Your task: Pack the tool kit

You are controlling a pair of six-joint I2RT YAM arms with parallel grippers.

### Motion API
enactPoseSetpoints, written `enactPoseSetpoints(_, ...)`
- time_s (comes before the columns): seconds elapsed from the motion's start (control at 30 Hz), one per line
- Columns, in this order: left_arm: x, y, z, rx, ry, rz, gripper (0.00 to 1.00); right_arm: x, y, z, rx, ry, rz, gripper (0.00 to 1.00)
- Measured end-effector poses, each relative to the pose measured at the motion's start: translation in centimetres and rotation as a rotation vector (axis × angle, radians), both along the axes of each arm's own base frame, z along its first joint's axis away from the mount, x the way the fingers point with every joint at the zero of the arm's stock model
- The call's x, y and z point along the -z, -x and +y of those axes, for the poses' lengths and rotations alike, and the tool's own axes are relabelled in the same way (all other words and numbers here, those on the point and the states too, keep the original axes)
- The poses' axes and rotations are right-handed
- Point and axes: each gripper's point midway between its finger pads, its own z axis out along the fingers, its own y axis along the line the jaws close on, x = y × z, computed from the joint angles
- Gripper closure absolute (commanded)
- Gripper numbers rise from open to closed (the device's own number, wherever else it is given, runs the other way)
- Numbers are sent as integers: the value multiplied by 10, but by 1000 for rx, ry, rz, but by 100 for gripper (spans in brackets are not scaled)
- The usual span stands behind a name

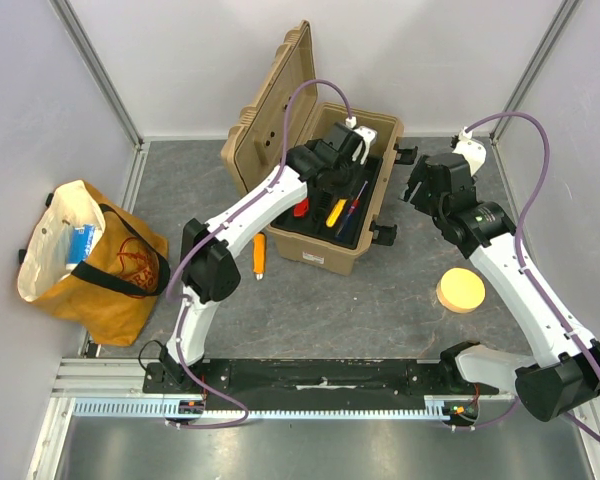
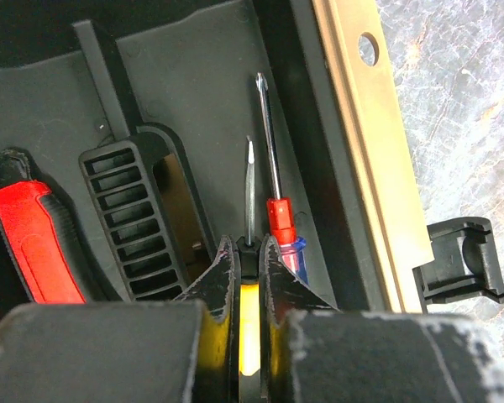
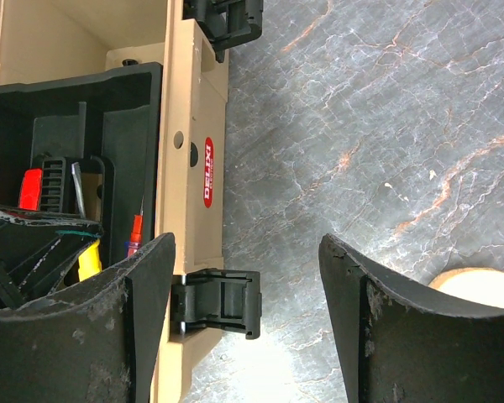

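Observation:
The tan tool case (image 1: 332,258) stands open at the table's back, lid up, with a black tray (image 2: 193,101) inside. My left gripper (image 2: 249,245) is down in the tray, shut and empty, just over a yellow-handled screwdriver (image 2: 249,185) whose shaft points ahead. A red-and-blue screwdriver (image 2: 277,214) lies just right of it, and a red-handled tool (image 2: 38,243) lies at the left. An orange-handled tool (image 1: 259,255) lies on the table left of the case. My right gripper (image 3: 245,252) is open and empty, above the table beside the case's right wall and latch (image 3: 218,302).
A yellow-brown tote bag (image 1: 85,260) with a blue item stands at the far left. A round yellow disc (image 1: 460,290) lies on the table at the right. Black latches (image 1: 385,235) stick out of the case's right side. Grey walls surround the table.

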Motion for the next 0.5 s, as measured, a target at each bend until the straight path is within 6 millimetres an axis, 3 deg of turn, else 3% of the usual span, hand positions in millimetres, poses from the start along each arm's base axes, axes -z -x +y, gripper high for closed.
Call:
enactPoseSetpoints(0.23,8,1,-3,3,-9,14,63,0,0,0,0,0,0,24)
enactPoseSetpoints(0.4,10,0,-1,-6,-19,11,57,0,0,-1,2,0,0,24)
enactPoseSetpoints(0.5,1,-4,2,-15,-29,-17,56,0,0,-1,2,0,0,24)
